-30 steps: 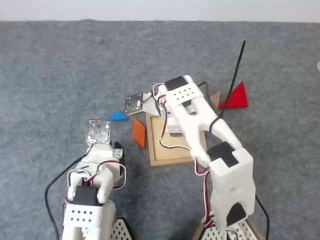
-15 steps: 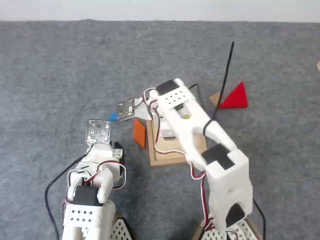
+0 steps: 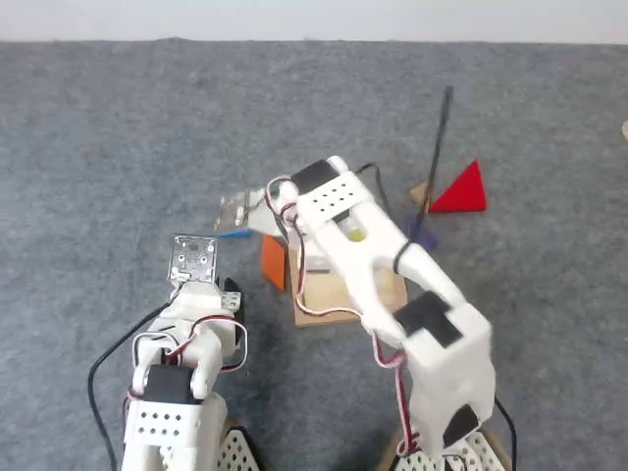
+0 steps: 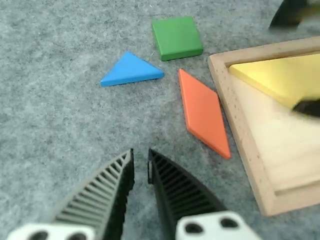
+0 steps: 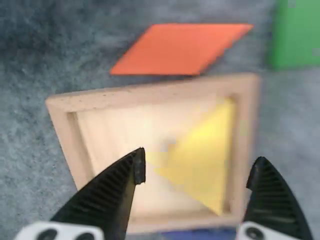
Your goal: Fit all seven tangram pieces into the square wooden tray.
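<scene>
The square wooden tray (image 5: 61,131) holds a yellow triangle (image 5: 207,172), and my right gripper (image 5: 197,170) hangs open above them with nothing between its fingers. From above, the right wrist's camera board shows past the tray's (image 3: 334,314) far left corner, by the blue triangle (image 3: 232,234). An orange parallelogram (image 4: 204,112) lies beside the tray (image 4: 240,135). The blue triangle (image 4: 131,70) and a green square (image 4: 177,37) lie beyond it. My left gripper (image 4: 140,170) sits slightly open and empty over bare carpet, short of these pieces. A red triangle (image 3: 461,189) lies far right.
A tan piece (image 3: 420,191) and a purple piece (image 3: 423,235) lie near the red triangle. A thin black cable (image 3: 442,137) rises over that spot. The right arm covers much of the tray from above. Grey carpet is open at the far left.
The right arm has swung left, carrying its gripper a little left, still over the tray. The left arm has kept still.
</scene>
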